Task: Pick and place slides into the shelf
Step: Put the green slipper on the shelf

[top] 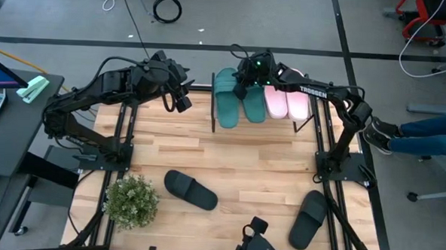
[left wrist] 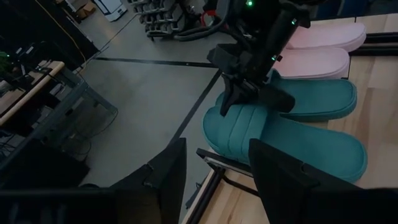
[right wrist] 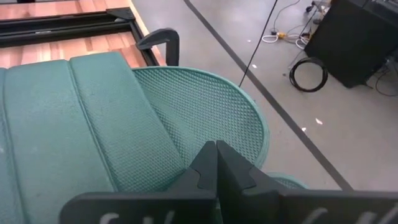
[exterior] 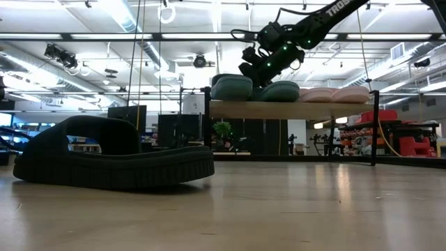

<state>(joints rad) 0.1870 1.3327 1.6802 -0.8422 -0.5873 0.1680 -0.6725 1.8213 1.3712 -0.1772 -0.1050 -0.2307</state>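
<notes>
Two teal slides (top: 226, 102) (top: 254, 105) and two pink slides (top: 277, 101) (top: 298, 104) lie side by side, soles down, on the shelf (exterior: 293, 109) at the table's far edge. My right gripper (right wrist: 216, 149) is shut and points down over the teal slide (right wrist: 93, 124), at the edge of its strap, seen too as my right gripper (left wrist: 229, 106). My left gripper (left wrist: 217, 168) is open in the air left of the shelf and holds nothing. Two black slides (top: 191, 190) (top: 308, 219) rest flat on the table's near half. My right gripper comes at the teal slide from above with shut fingers (right wrist: 205, 165), beside the strap's edge (right wrist: 180, 155) near the footbed (right wrist: 205, 112). I cannot tell whether the tips touch the slide. The slide lies flat on the shelf.
A small potted plant (top: 131, 202) stands at the table's near left corner. A camera mount (top: 255, 243) sits at the near edge. The left black slide (exterior: 111, 157) fills the left of the low view. A person's legs (top: 426, 134) show right of the table.
</notes>
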